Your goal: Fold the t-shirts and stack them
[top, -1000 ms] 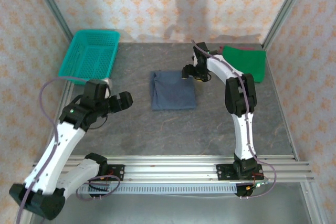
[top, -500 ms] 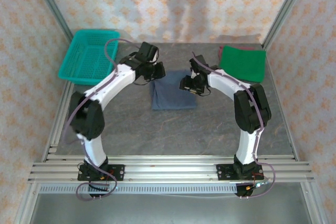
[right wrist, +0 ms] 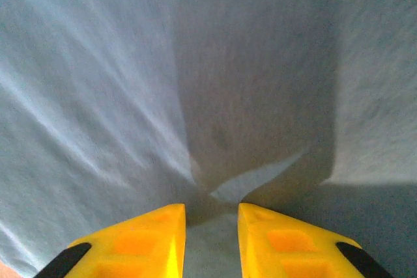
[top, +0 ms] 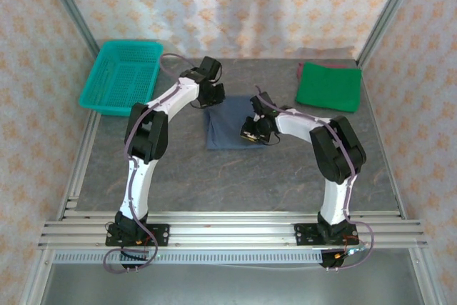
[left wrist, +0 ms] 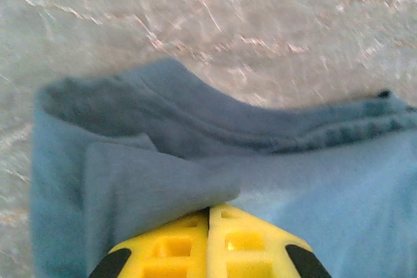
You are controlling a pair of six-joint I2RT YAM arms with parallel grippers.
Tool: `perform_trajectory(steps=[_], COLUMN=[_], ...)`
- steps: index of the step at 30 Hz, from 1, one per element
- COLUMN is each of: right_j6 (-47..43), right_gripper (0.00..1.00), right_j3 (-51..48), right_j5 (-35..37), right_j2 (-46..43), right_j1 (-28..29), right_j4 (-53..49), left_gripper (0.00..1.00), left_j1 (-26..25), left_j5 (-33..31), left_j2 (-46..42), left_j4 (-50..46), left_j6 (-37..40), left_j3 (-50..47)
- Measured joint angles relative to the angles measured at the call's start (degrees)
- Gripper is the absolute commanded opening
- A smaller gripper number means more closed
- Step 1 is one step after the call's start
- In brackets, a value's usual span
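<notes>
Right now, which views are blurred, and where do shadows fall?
Left wrist view: the table streaks with motion blur, and the slate-blue shirt looks soft. Right wrist view: a dark shadow lies on that shirt above the fingers. Top external view: sharp.

- Grey mottled stone-look surface [top: 235, 176], matt, pale veining; left wrist view shows same surface [left wrist: 260, 17] with light streaks.
- Back wall [top: 235, 5]: cream wallpaper, repeating orange floral motif; soft grey shadows across upper part.
- Left wall [top: 28, 105] and right wall [top: 428, 105]: same wallpaper, closing in the sides.
- Slanted silver metal posts at rear corners, left [top: 68, 5] and right [top: 389, 12].
- Aluminium slotted rails [top: 235, 230] run along near edge.
- Plain grey panel [top: 235, 283] below rails.
- Light even, diffuse, no hard glare.
</notes>
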Motion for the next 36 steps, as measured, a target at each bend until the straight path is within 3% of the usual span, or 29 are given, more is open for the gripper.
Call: perform_trajectory(steps=[11,16,21,24,28,36], right_j6=[8.6,13.3,14.3,10.9,1.4,-20.9], right_gripper=[0.22,0.36,0.65,0.79,0.84,0.85], right_j3=[-11.5,-14.3,-14.3,-10.3,-1.8,7.3], right_j5=[-0.2,-1.2,-0.4,2.3,7.5,15.5], right_j2=[-5.8,-8.6,-16.2,-22.8,-27.2,-16.5], right_j1=[7.9,11.2,13.4,12.2,8.1,-0.9], right_j4=[9.1,9.7,0.7,-8.3,-18.2,-28.0], left_gripper=[0.03,0.31,0.62,0.71,0.80,0.89], left_j1=[-0.1,-0.2,-1.1,-2.0,-2.9,-6.1], left_j5=[-3.7,-1.7,2.9,3.9,4.8,4.1], left_j2=[1.6,-2.6,-15.7,-26.3,-38.9,-55.6], left_j4=[-0.2,0.3,0.5,0.7,1.6,0.9], left_j6=[3.7,4.7,5.5,5.5,5.5,5.1], left_j3=[-1.6,-9.2,-14.6,-15.2,-15.5,-24.1])
